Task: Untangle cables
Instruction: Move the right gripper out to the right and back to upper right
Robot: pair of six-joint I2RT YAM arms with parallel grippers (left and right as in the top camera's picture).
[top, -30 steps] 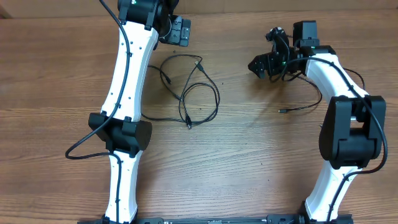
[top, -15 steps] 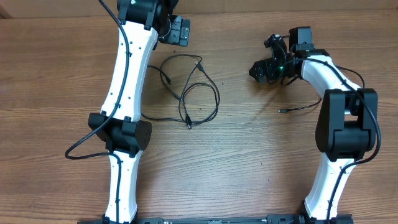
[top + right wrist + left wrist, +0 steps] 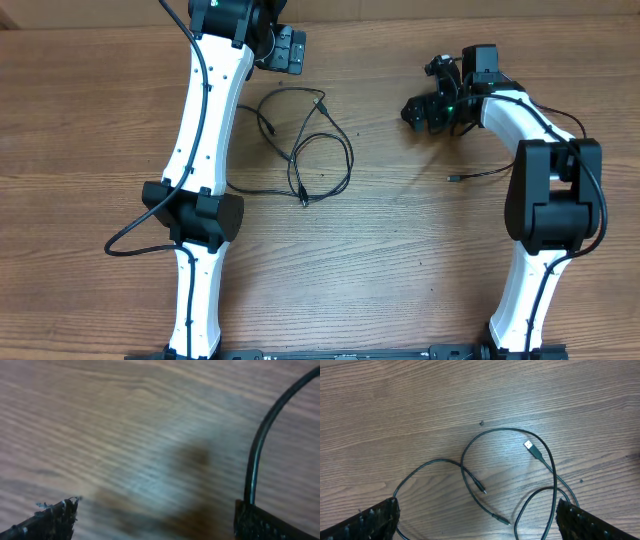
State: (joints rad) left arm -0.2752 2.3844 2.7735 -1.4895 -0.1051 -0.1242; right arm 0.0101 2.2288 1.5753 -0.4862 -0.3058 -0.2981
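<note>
A wooden table (image 3: 400,290) carried a loose tangle of thin black cables (image 3: 300,152), lying flat in crossed loops near its middle. Well apart to the right lay a single cord (image 3: 480,175), its small plug pointing left.

On the brown wooden tabletop (image 3: 400,270), thin black cables (image 3: 327,134) lie in loose, crossing loops, a little toward eleven o'clock of the middle. The left arm's black gripper (image 3: 290,50) hangs at twelve o'clock from them, well apart. The right arm's black gripper (image 3: 415,108) sits toward two o'clock. A separate thin black cord (image 3: 480,175) trails between four and five o'clock of it.
</note>
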